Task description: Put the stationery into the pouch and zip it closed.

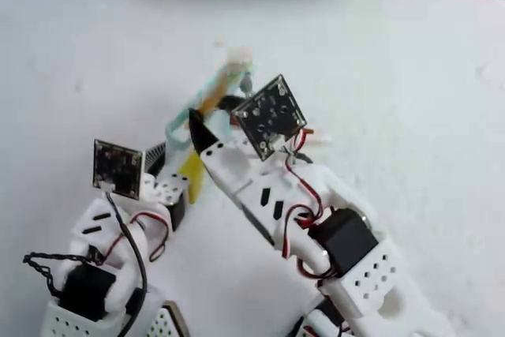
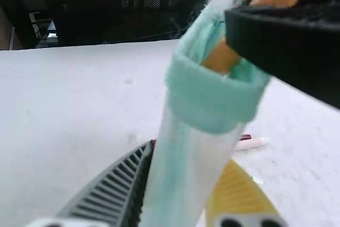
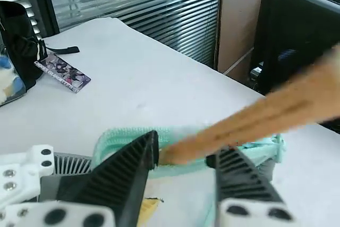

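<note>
Pouch (image 2: 204,99): clamped by its body in left gripper (image 2: 180,200), so its mint rim is presented open. Orange pencil (image 3: 265,112): pinched by right gripper (image 3: 183,166), tip at the mouth, apparently for insertion.

Lighting was bright and diffuse. The table (image 1: 394,76) read as near-uniform white, with only faint, soft shadows close under the arms. Glare bleached the far ends of the pouch (image 1: 175,125) and the pencil (image 1: 211,102). Daylight showed through window blinds (image 3: 133,3). The room past the table's far edge was dark.
</note>
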`<state>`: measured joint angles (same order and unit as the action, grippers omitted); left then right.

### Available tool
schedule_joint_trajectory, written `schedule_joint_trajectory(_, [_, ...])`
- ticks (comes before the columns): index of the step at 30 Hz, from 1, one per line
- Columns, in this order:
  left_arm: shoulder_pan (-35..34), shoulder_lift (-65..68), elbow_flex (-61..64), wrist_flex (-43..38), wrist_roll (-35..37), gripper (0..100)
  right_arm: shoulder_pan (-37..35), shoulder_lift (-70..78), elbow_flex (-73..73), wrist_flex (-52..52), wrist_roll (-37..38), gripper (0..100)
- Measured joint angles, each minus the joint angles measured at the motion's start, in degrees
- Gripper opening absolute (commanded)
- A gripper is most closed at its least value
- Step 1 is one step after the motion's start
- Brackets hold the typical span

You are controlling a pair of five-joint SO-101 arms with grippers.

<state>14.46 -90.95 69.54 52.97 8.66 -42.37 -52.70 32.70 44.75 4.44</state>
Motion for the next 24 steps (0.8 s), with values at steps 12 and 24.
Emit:
schedule_joint_trajectory(12, [-0.4, 0.0, 0.0, -0.2, 0.0, 14, 0.8, 0.0, -12.7, 8.4, 0.0, 23.4])
schedule_joint_trajectory(24, [-0.4, 0.0, 0.2, -0.2, -2.2, 14, 11.4, 13.5, -25.4, 9.1, -5.2, 23.6])
